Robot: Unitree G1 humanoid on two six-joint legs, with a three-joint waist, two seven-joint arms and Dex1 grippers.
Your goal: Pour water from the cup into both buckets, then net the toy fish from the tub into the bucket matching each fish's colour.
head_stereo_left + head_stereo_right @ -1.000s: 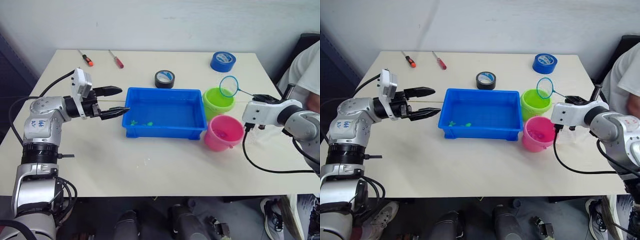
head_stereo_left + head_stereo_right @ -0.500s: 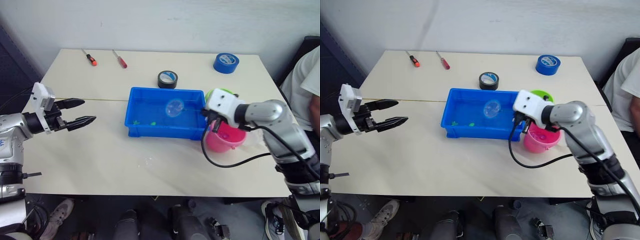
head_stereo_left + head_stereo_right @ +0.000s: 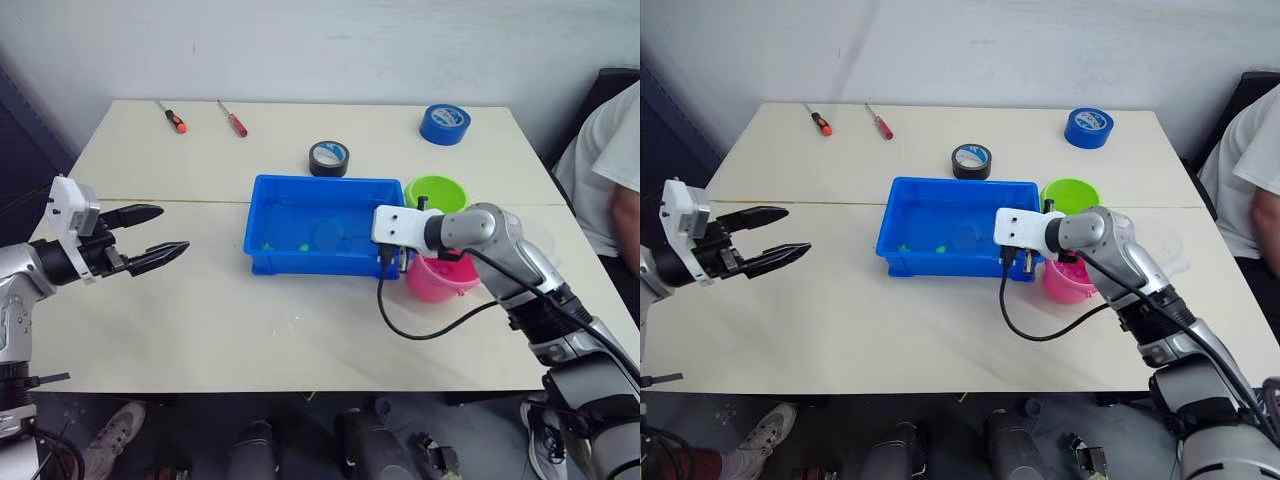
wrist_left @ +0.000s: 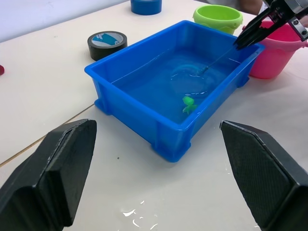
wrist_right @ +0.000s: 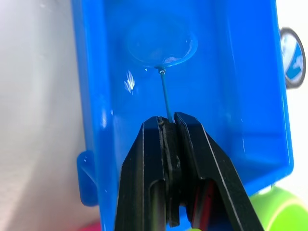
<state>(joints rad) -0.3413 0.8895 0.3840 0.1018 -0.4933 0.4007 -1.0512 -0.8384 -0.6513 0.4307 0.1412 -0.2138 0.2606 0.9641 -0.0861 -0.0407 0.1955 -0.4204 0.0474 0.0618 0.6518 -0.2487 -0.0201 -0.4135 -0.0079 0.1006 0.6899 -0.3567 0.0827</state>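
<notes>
While the small blue-rimmed round net hung in the air over the lime green plastic bucket 1 second ago, it now lies down in the water of the shallow rectangular bright blue plastic tub, its hoop sunk near the middle of the tub floor. That puts the work in the netting stage, with the scoop begun but nothing caught yet: at least 2 tiny green toy fish sit on the tub floor towards its near-left part, apart from the hoop. The round pink plastic bucket stands just in front of the green one, both touching or nearly touching the tub's right end.

The right gripper is clamped on the net's thin dark stick handle, its 2 black fingers pressed together with the stick running out between their tips. That arm has swung in from the right side of the table and now reaches across above the pink bucket, forearm angled leftwards, wrist over the tub's right wall.

The left gripper has drawn back to the left, well apart from the tub, and hovers over the bare cream tabletop with its fingers spread wide and holding nothing, pointing towards the tub.
</notes>
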